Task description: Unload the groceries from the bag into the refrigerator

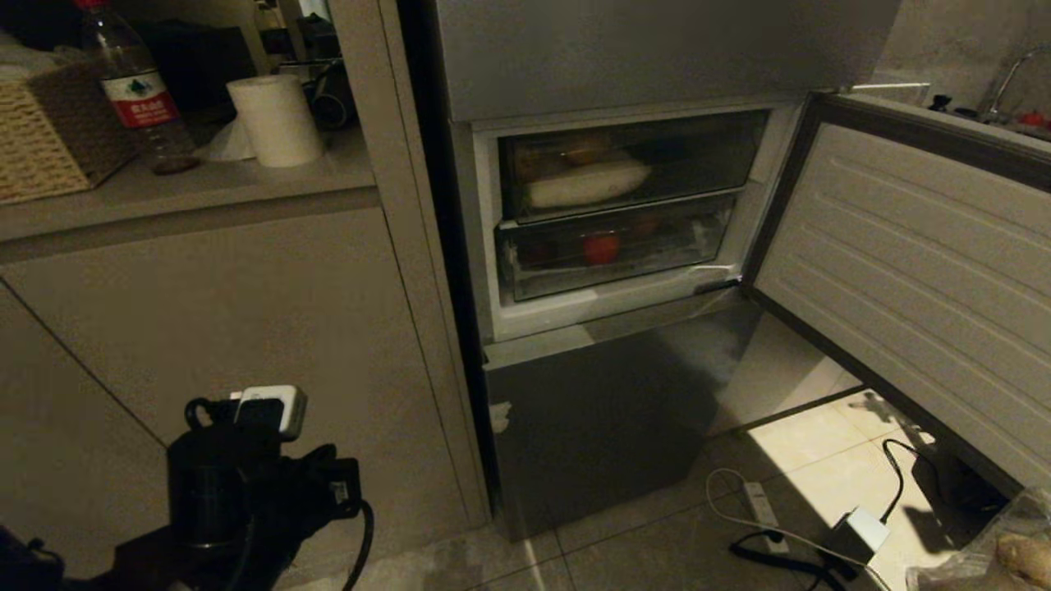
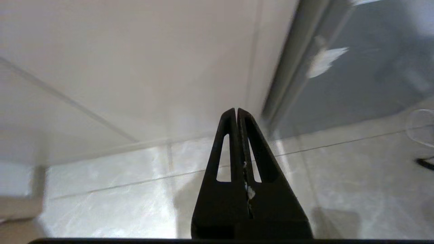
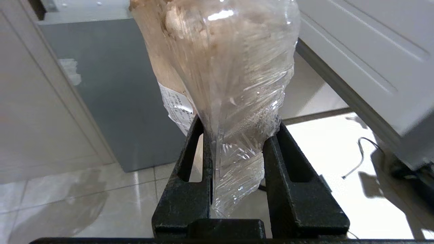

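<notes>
Gripping a clear-wrapped pack of pale beige lumps (image 3: pixel 220 67), your right gripper (image 3: pixel 237 135) has its jaws clamped on the crinkled lower end of the wrap, and the pack stands up from between the fingers (image 3: pixel 190 159). You see a white printed label (image 3: pixel 176 108) on the side of the wrap. In your head view only a corner of that pack (image 1: pixel 1018 554) shows at the lower right edge, above the tiled floor (image 1: pixel 657 558).

Your left gripper (image 2: pixel 236 113) has its jaws pressed together with nothing between them; it points at the seam where the pale cabinet front (image 2: pixel 135 67) meets the grey steel of the refrigerator (image 1: pixel 616 49). In the head view you find that arm low at the left, before the cabinet.

You have the refrigerator's middle door (image 1: pixel 920 271) swung wide to the right. Inside are two clear drawers: the upper drawer (image 1: pixel 632 164) holds a pale long item, the lower drawer (image 1: pixel 612 250) something red.

On the counter at upper left stand a water bottle with a red label (image 1: pixel 135 90), a paper roll (image 1: pixel 275 119) and a wicker basket (image 1: pixel 49 135). A power strip and cables (image 1: pixel 768 513) lie on the floor
</notes>
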Controlling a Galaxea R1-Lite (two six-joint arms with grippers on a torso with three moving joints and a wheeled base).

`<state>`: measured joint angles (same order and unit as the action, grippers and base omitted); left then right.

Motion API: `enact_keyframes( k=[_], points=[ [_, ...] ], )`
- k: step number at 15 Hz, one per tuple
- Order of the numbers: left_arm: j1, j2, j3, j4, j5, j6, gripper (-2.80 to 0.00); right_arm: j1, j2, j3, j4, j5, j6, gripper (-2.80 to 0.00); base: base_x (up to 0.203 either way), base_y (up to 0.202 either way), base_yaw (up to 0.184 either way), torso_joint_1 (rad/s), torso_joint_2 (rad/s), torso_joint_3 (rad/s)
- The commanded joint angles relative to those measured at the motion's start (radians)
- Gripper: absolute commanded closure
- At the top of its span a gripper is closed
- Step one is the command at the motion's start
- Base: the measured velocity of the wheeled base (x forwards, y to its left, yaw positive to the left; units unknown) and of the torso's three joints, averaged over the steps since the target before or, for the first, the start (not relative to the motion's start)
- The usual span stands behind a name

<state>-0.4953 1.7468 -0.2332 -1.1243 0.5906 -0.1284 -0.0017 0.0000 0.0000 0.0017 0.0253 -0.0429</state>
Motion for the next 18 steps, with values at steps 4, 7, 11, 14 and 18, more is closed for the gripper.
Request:
enact_keyframes(
  k=[4, 7, 11, 14, 18],
  points=[
    [0.000, 0.040, -0.006, -0.007, 0.001, 0.035, 0.00, 0.000, 0.002, 0.000, 0.000, 0.001, -0.003, 0.00, 0.000, -0.090, 0.049, 0.003, 0.00, 0.002],
    [0.000, 0.053, -0.019, -0.008, 0.001, 0.035, 0.00, 0.000, 0.002, 0.000, 0.000, 0.002, -0.006, 0.00, 0.000, -0.085, 0.046, 0.003, 0.00, 0.000],
    [0.000, 0.056, -0.025, -0.008, 0.001, 0.035, 0.00, 0.000, 0.002, 0.000, 0.000, 0.002, -0.008, 0.00, 0.000, -0.086, 0.046, 0.002, 0.00, 0.002],
    [0.000, 0.060, -0.023, -0.008, 0.003, 0.035, 0.00, 0.000, 0.002, 0.000, 0.000, 0.002, -0.008, 0.00, 0.000, -0.086, 0.045, 0.001, 0.00, 0.002],
    [0.000, 0.059, -0.022, -0.008, 0.001, 0.032, 0.00, 0.000, 0.002, 0.000, 0.000, 0.002, -0.008, 0.00, 0.000, -0.092, 0.049, 0.002, 0.00, 0.003]
  ],
)
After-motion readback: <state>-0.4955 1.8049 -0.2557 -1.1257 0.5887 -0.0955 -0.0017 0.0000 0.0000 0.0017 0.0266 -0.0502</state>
